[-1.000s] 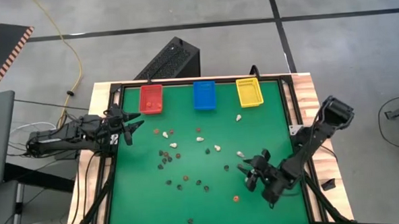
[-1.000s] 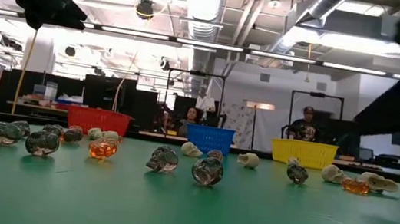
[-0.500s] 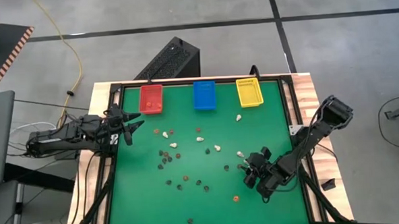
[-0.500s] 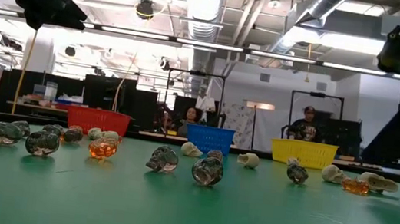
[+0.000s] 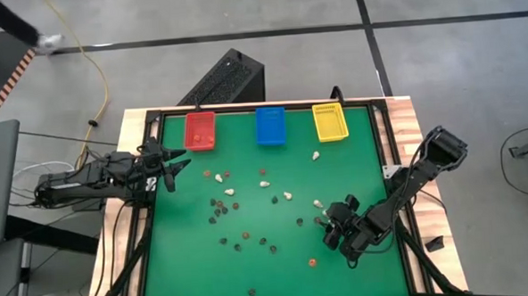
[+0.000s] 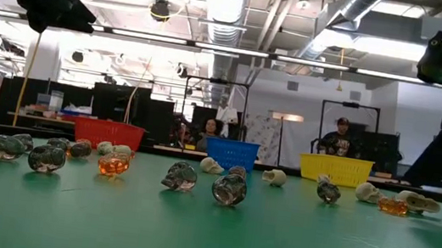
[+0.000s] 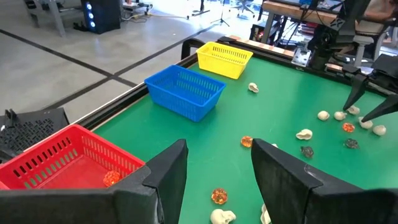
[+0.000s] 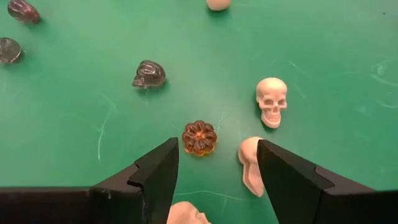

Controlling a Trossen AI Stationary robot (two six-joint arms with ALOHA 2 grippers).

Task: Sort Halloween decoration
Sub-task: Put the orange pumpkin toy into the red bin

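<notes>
The Halloween decoration, small cream-white, black and orange-brown trinkets (image 5: pixel 249 211), lies scattered on the green table top (image 5: pixel 353 153). My right gripper (image 5: pixel 326 229) hovers open over the pile's right side, slanting down. In the right wrist view an orange pumpkin (image 8: pixel 199 137) lies just ahead of the open right gripper (image 8: pixel 217 150). One cream skull (image 8: pixel 272 101) lies beyond it, and another cream trinket (image 8: pixel 249 172) lies beside one finger. A black skull (image 8: pixel 149 74) lies farther off. My left gripper (image 5: pixel 177 165) waits open at the table's left edge, near the red bin.
A red bin (image 5: pixel 200 130), a blue bin (image 5: pixel 270 125) and a yellow bin (image 5: pixel 329 122) stand in a row along the far edge. One orange trinket (image 7: pixel 112 178) lies in the red bin. The table has a raised black frame (image 5: pixel 150 198). People sit beyond the table (image 6: pixel 338 144).
My right gripper has turned at the wrist and tipped a little further down over the trinkets at the pile's right side. It has kept still for the last half second. No trinket has moved.
</notes>
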